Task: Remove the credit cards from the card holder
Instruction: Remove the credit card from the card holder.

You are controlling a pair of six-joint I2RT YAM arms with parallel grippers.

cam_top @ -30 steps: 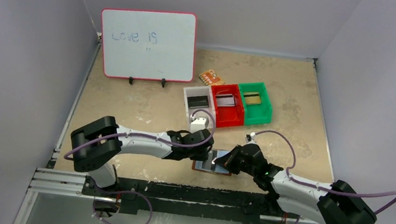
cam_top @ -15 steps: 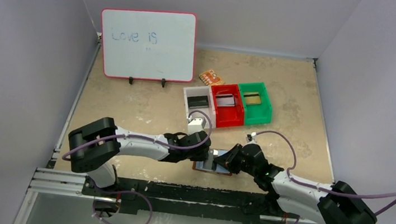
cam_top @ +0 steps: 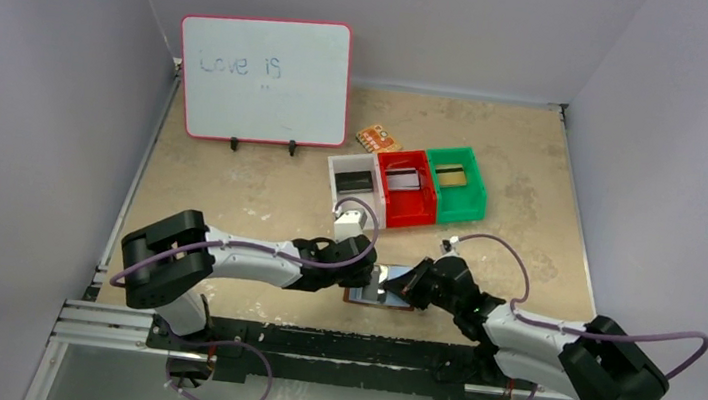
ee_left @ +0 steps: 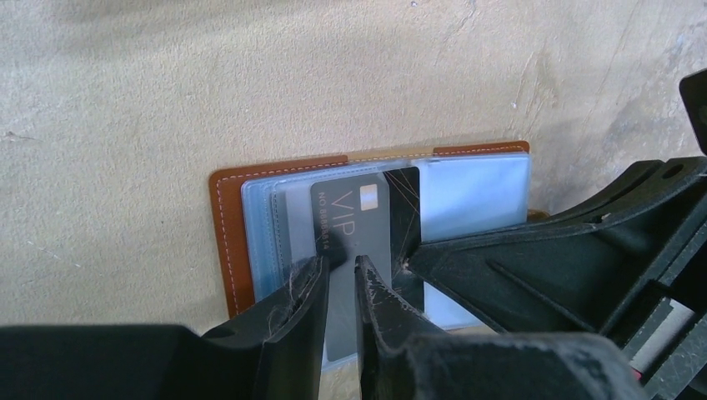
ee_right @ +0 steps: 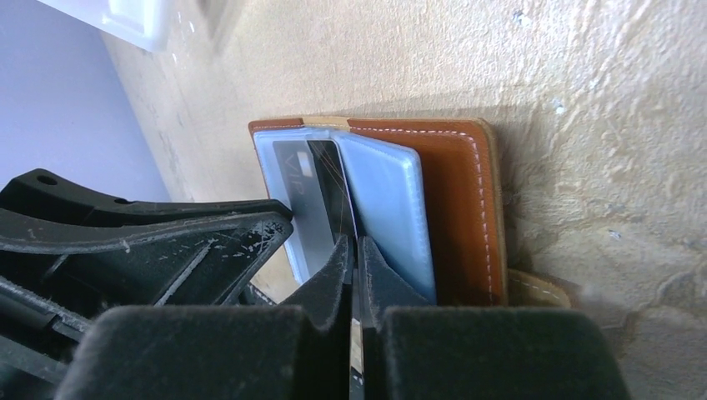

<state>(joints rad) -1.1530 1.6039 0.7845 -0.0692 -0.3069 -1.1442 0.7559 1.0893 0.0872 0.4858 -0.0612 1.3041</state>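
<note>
Evidently mid-extraction: the holder (cam_top: 365,303) lies open and flat on the tabletop (cam_top: 261,189) near the front edge, clear pockets up, betw. the two arms. A dark card (ee_left: 354,212) marked VIP sits in one pocket. It looks skewed vs. the sleeve, so prob. part-way out, though I can't be sure.

Farther back, the white bin (cam_top: 338,170), red bin (cam_top: 419,211) and green bin (cam_top: 465,208) each show a card inside, so I'd judge most of the job done and this one among the last.

L fingers (ee_left: 363,275) stand narrowly apart over the middle of the card, with card face showing through the gap, so no firm nip visible. R fingers (ee_right: 354,250) are closed tight, tips down on the sleeves beside the card. Whether they pinch a sleeve or just press it I can't tell.

Next move, as I read it:
- L fingers close on the card edge and draw it straight along the pocket toward the near side.
- R fingers pin the holder meanwhile.
- The card is thin and slick, so a shallow bite may slip, or drag the holder along.

Pose:
- L arm (cam_top: 253,254) is stretched low from its base across the front, wrist dipped at the holder's left side.
- R arm (cam_top: 526,330) comes in low from the right w/ elbow bent, wrist angled in at the holder's right side, close to L, nearly touching
</note>
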